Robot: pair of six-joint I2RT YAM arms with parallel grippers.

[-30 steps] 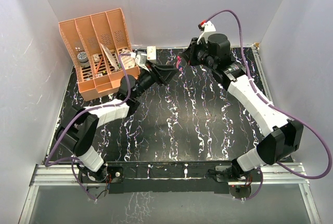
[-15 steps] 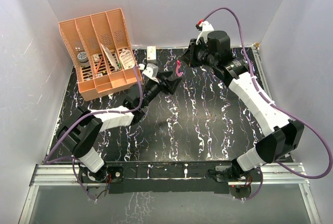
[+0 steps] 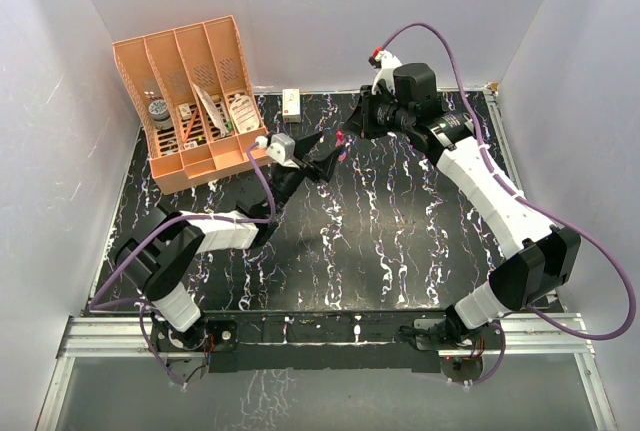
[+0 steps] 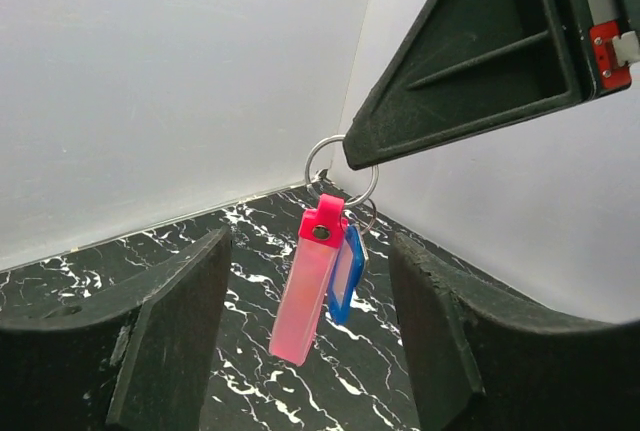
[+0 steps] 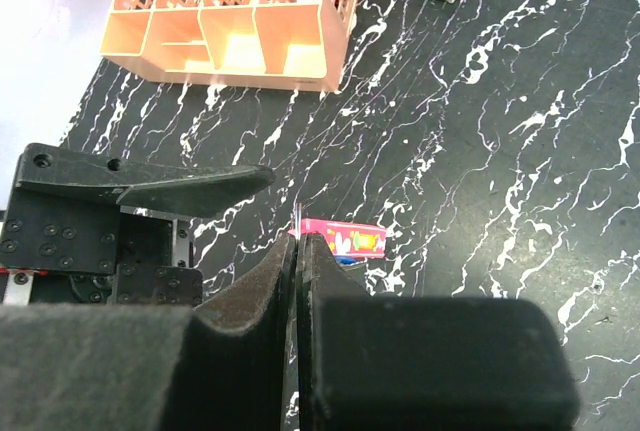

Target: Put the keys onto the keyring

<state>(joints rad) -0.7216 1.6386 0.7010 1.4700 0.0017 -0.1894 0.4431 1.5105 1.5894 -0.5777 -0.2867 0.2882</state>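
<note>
Where the top view shows the two arms meeting above the table [image 3: 400, 241], at about 12 o'clock from its middle, you have the right gripper [image 3: 347, 137] clenched on the keyring [image 4: 312, 286]. In the right wrist view its two fingers are pressed together, with only the thin wire of the split ring [image 4: 310, 159] pinched between the tips.

From the left wrist view, the keyring is a pink strip hanging straight down from that silver ring, clear of the table. The blue-framed tag [image 4: 346, 276] hangs on the same ring, just behind the strip at its 3 o'clock side and touching it.

Your left gripper [image 3: 328, 150] is released, its fingers spread wide. It sits at 9 o'clock of the right gripper, pointing toward 3 o'clock. In its own camera the keyring dangles between the two fingers and beyond them, touching neither.

The orange organizer [image 3: 190, 101] stands at the table's 10 o'clock corner. A small white box [image 3: 291, 102] lies by the back wall near 12 o'clock, well apart from both grippers.
</note>
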